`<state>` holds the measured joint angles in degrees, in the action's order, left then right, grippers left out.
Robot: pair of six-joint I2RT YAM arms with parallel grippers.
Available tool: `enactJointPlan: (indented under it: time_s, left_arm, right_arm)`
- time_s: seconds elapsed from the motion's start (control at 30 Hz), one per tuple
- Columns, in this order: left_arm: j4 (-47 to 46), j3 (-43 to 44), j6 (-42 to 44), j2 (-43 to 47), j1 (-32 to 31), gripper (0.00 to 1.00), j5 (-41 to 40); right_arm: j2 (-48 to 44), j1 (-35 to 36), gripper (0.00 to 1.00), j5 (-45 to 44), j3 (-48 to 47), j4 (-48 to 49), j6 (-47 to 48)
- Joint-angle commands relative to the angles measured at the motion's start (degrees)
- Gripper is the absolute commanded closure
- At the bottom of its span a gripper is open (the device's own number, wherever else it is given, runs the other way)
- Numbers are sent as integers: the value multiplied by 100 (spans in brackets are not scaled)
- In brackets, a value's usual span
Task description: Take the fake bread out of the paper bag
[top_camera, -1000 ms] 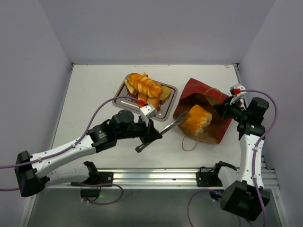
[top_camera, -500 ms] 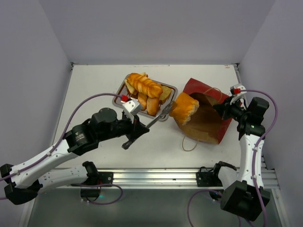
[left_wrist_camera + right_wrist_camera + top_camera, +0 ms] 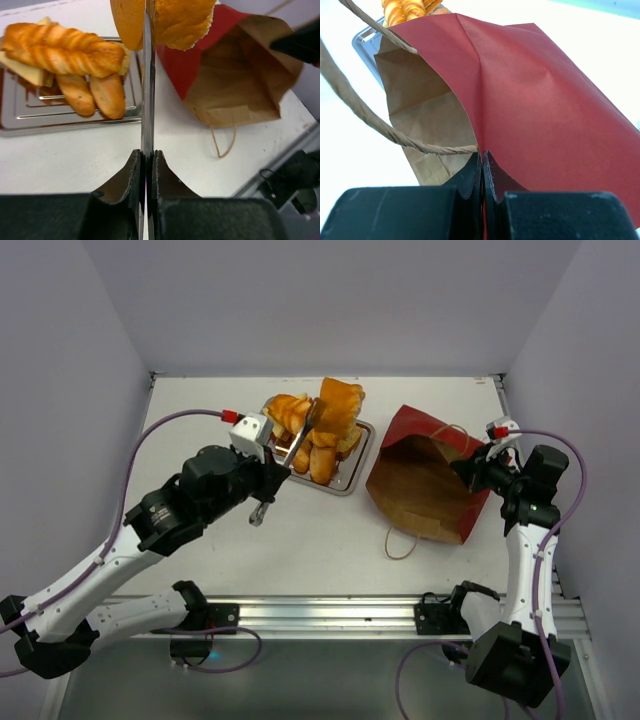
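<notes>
Your left gripper (image 3: 146, 156), clamped on the tongs (image 3: 147, 90), is holding a bread piece (image 3: 182, 20) above the tray (image 3: 70, 125). Your right gripper (image 3: 482, 159) is pinching the paper bag (image 3: 530, 100), which seems empty.

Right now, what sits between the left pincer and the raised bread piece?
A pair of metal tongs: the left pincer is shut on their handles, and their tips clamp the bread piece. The left wrist view shows it best.
</notes>
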<state>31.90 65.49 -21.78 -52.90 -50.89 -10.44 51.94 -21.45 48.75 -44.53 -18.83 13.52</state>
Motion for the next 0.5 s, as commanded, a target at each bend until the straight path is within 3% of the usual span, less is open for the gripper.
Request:
enactJointPlan:
  time_s: [0.0,0.3,0.47]
  left_arm:
    - [-245,253,-352,-88,281,100,-818]
    - [-149,403,-906,-536,694,100,-1951]
    - [-289,157,-1249,-668,1054,100,-2138]
  right_arm:
    - [-123,-34,97,29,-47,152,-60]
    - [-114,-26,98,20,-47,152,-60]
    - [-123,-26,98,29,-47,152,-51]
